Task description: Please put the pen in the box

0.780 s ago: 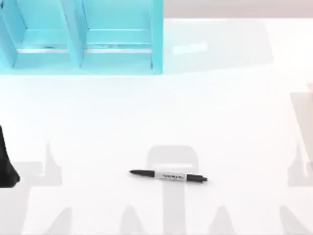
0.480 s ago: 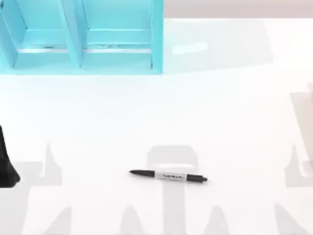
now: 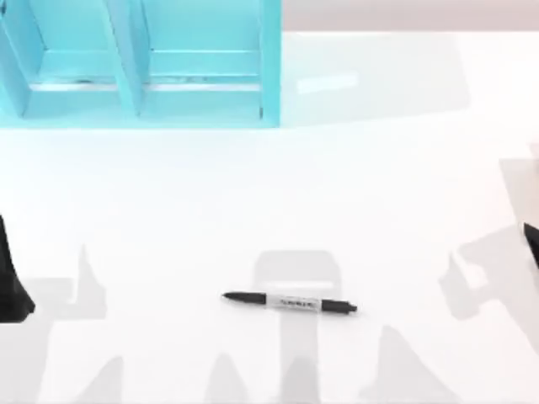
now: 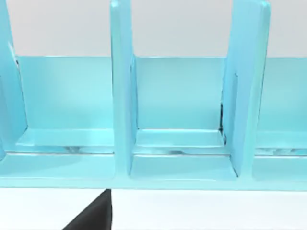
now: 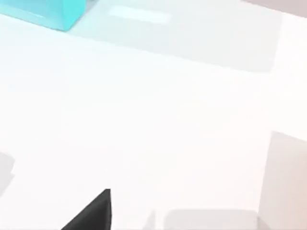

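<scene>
The pen (image 3: 290,302) is a slim black marker with a white-grey label band. It lies flat on the white table, front of centre, tip pointing left. The box (image 3: 143,63) is turquoise with upright dividers and stands at the table's back left; its compartments (image 4: 180,110) face the left wrist camera. My left gripper (image 3: 12,282) is parked at the left edge, far from the pen. A dark part of my right gripper (image 3: 532,239) shows at the right edge, well to the right of the pen. Nothing touches the pen.
White tabletop (image 3: 379,185) stretches between the pen and the box, crossed by grey arm shadows (image 3: 484,278) along the front. In the right wrist view, the box's corner (image 5: 53,12) sits far off.
A dark part of my right gripper has come into the top view at the right edge, and its shadow has slid left. The pen and my left arm have not moved.
</scene>
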You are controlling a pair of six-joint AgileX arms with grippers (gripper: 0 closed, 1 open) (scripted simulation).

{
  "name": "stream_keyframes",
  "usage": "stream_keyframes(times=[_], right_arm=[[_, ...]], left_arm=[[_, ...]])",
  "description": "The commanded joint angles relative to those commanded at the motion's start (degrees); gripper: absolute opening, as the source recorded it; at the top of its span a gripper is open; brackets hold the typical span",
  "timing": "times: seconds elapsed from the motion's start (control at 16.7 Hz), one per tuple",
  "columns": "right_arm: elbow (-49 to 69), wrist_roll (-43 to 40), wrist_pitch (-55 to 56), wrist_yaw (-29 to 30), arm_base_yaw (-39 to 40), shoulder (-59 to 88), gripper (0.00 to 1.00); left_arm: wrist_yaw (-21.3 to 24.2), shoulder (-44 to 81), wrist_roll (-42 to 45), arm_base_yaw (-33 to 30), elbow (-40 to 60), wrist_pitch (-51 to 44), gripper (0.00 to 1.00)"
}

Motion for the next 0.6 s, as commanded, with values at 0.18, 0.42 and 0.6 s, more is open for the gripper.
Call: stream_keyframes(times=[0.18,0.42,0.6], right_arm=[[11.9,-3.7,-7.8,0.9,6.8,15.4,1.00],[28.6,-9.3,-18.6,3.1,16.2,36.7,1.00],[40.6,-13.6,-26.1,5.2,22.8,51.9,1.00]], left_arm=[[0.0,0.0,0.0,0.0,0.0,0.0,1.00],[0.0,0.0,0.0,0.0,0.0,0.0,1.00],[0.0,0.0,0.0,0.0,0.0,0.0,1.00]])
